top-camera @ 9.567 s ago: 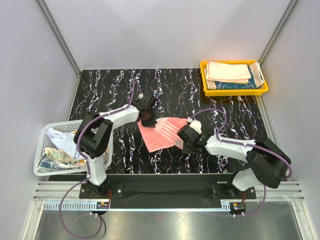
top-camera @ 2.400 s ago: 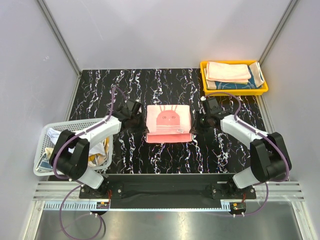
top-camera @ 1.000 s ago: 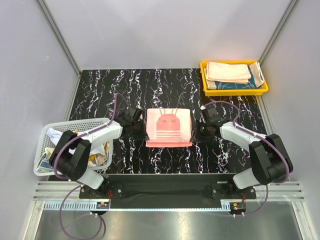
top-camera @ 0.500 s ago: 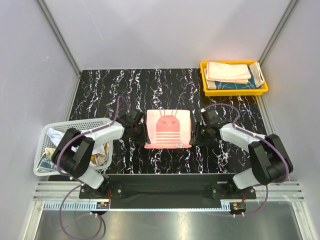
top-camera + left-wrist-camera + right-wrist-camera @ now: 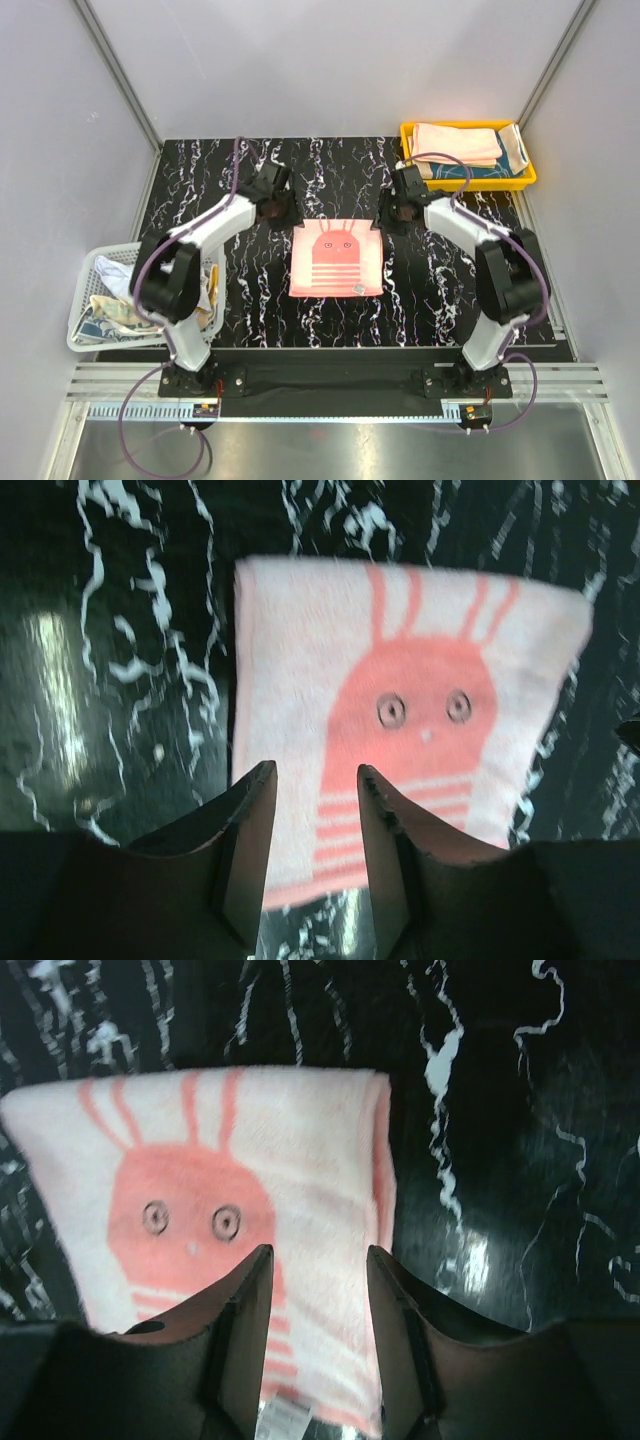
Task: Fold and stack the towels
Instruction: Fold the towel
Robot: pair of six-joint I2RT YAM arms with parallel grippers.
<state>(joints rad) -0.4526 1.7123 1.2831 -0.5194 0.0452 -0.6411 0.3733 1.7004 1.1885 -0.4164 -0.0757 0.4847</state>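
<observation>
A pink towel (image 5: pixel 336 260) with a darker pink bunny figure lies folded flat in the middle of the black marbled table. My left gripper (image 5: pixel 282 211) hovers over its far left corner, and my right gripper (image 5: pixel 392 211) over its far right corner. In the left wrist view the towel (image 5: pixel 400 710) lies below my left gripper (image 5: pixel 315 780), whose fingers stand apart with nothing between them. The right wrist view shows the same towel (image 5: pixel 300 1140) under my right gripper (image 5: pixel 318 1260), which is also open and empty.
A yellow tray (image 5: pixel 470 184) at the back right holds folded towels, a beige one (image 5: pixel 457 143) on top. A white mesh basket (image 5: pixel 85 345) at the left table edge holds several crumpled towels (image 5: pixel 110 305).
Both grippers opened and let go of the pink towel. They moved from its sides back to its far corners. The towel now lies folded and flat.
</observation>
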